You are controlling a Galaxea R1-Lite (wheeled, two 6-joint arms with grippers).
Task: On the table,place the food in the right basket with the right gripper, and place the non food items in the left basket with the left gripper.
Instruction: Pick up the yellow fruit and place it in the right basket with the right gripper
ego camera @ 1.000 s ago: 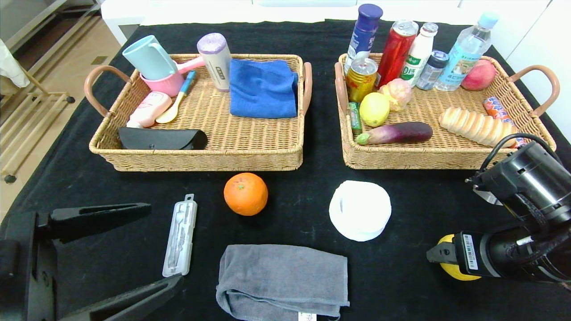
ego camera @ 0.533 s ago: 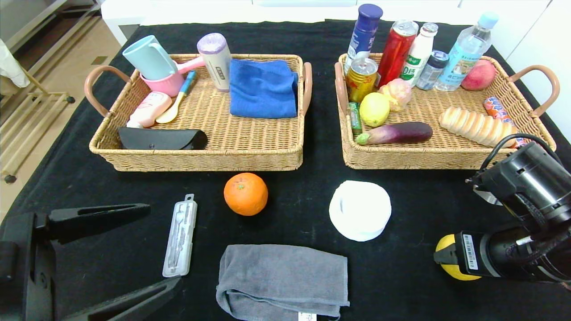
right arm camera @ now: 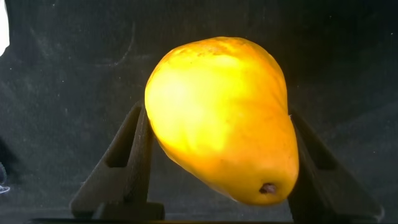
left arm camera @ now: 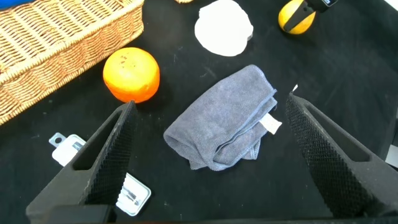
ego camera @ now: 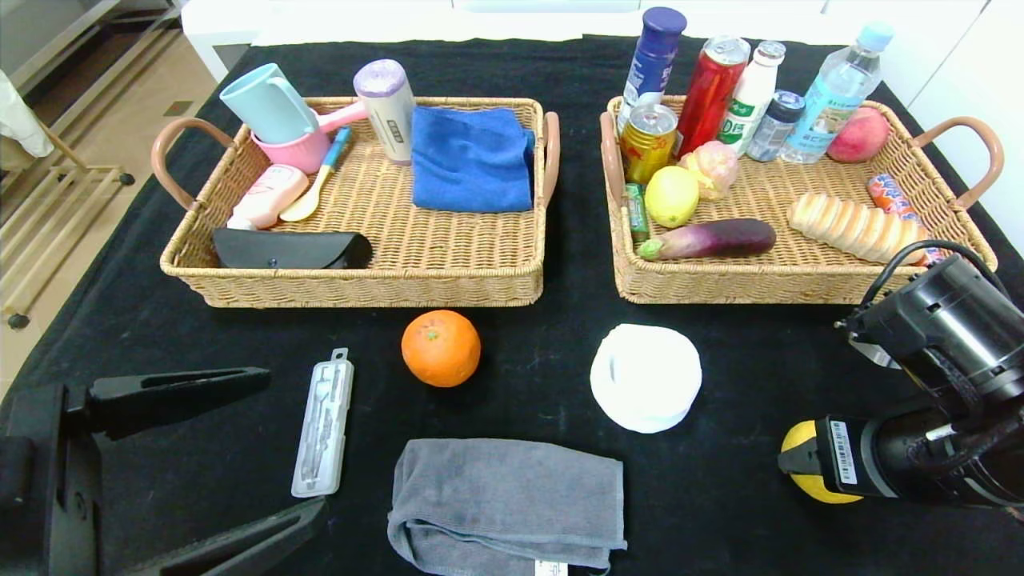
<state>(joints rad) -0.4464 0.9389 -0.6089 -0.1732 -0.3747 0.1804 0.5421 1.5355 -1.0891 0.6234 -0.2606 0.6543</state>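
My right gripper (ego camera: 790,466) is shut on the yellow pear (ego camera: 801,438) low over the black table (ego camera: 560,336) at the front right; in the right wrist view both fingers (right arm camera: 134,149) press the pear's (right arm camera: 217,137) sides. The orange (ego camera: 441,348), white roll (ego camera: 646,377), grey towel (ego camera: 506,504) and clear tool case (ego camera: 323,422) lie on the table. The bread loaf (ego camera: 854,227) lies in the right basket (ego camera: 788,282). My left gripper (ego camera: 296,438) is open at the front left, with the towel (left arm camera: 224,124) between its fingers in the left wrist view.
The left basket (ego camera: 360,284) holds a blue cloth (ego camera: 472,158), cups, a black case and a bottle. The right basket also holds a lemon (ego camera: 671,196), an eggplant (ego camera: 712,238), cans, bottles and a peach.
The right gripper's fingers closed in on the pear. The left arm and the other objects have not moved.
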